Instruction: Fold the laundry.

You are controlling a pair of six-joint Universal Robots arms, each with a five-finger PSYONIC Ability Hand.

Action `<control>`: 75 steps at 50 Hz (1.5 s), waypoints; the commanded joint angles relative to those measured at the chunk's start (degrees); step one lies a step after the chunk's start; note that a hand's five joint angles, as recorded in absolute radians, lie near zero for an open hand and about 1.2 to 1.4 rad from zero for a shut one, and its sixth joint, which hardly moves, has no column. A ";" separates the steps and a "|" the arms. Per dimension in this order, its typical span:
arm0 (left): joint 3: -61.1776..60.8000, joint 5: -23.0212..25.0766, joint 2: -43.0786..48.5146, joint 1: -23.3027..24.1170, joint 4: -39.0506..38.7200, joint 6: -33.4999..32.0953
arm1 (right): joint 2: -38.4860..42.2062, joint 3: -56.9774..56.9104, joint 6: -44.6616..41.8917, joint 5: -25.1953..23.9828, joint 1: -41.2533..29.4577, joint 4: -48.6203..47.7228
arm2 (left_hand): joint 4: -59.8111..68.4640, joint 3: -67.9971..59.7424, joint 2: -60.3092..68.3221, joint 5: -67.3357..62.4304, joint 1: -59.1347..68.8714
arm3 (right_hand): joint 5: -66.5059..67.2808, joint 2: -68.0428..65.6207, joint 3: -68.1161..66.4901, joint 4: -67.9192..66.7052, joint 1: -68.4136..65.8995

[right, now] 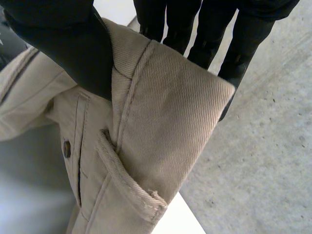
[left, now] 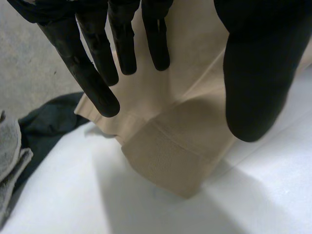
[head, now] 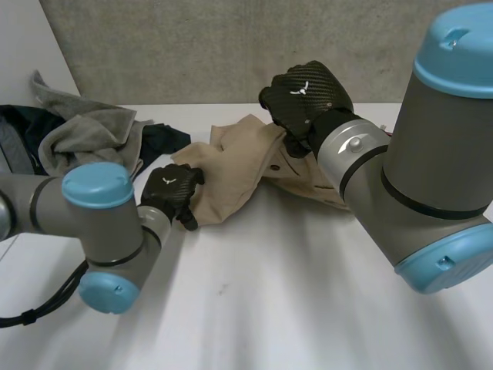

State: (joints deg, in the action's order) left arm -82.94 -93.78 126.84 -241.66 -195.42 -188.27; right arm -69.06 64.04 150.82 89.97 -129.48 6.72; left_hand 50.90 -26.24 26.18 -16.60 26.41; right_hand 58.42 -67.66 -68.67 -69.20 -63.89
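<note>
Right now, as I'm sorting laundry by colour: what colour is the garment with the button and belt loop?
The garment is plain beige; the right wrist view shows it best.

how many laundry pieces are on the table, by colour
beige garment: 1
grey cloth: 1
dark garment: 1, as far as the pile lets me tell
total: 3
</note>
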 commanded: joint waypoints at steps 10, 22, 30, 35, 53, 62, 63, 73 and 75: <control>6.30 -1.93 4.12 2.16 9.88 10.91 | -0.11 -0.94 2.46 4.42 -1.21 0.66 | 29.09 -53.76 53.81 -53.40 53.59 | 11.58 -12.34 -11.33 -10.80 -16.11; -8.09 4.90 -19.65 -7.66 9.79 5.22 | -2.47 5.46 -2.79 1.97 4.84 6.62 | 29.10 -53.76 53.82 -53.40 53.59 | 11.58 -12.34 -11.33 -10.80 -16.11; -16.28 23.00 -41.03 -16.37 20.82 -8.13 | -8.09 16.44 -16.41 -3.66 9.33 16.46 | 29.10 -53.76 53.82 -53.40 53.59 | 11.58 -12.34 -11.33 -10.80 -16.11; -16.38 28.21 -46.33 -20.95 34.82 -16.41 | -9.69 21.56 -24.25 -5.16 11.97 22.10 | 29.10 -53.76 53.82 -53.40 53.59 | 11.58 -12.34 -11.33 -10.80 -16.11; 21.61 13.64 -10.42 -8.65 22.55 -23.90 | 13.06 -9.15 -15.74 0.63 14.17 7.55 | 29.10 -53.76 53.82 -53.40 53.59 | 11.58 -12.34 -11.33 -10.80 -16.11; 46.81 10.99 -5.82 -8.39 -0.64 -16.70 | 15.72 -23.44 -10.99 2.40 14.26 -23.03 | 29.10 -53.76 53.82 -53.40 53.59 | 11.58 -12.34 -11.33 -10.80 -16.11; 47.60 10.90 -5.82 -8.47 -3.19 -15.82 | 15.28 -23.09 -10.64 1.96 14.35 -26.46 | 29.10 -53.76 53.82 -53.40 53.59 | 11.58 -12.34 -11.33 -10.80 -16.11; 44.38 9.41 -5.81 -9.53 -5.07 -13.35 | 15.36 -23.26 -10.90 -1.20 14.00 -33.98 | 29.10 -53.76 53.82 -53.40 53.59 | 11.58 -12.34 -11.33 -10.80 -16.11; 41.47 8.97 -6.43 -9.79 -4.36 -13.35 | 16.06 -23.00 -10.90 -1.82 14.00 -32.65 | 29.10 -53.76 53.82 -53.40 53.59 | 11.58 -12.34 -11.33 -10.80 -16.11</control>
State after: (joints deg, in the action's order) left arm -34.79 -83.82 121.37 -251.00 -203.34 -201.70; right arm -54.20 40.91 140.20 89.76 -115.40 -29.79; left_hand 68.71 -68.13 68.69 -56.78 66.35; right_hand 58.43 -67.76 -68.68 -69.20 -63.89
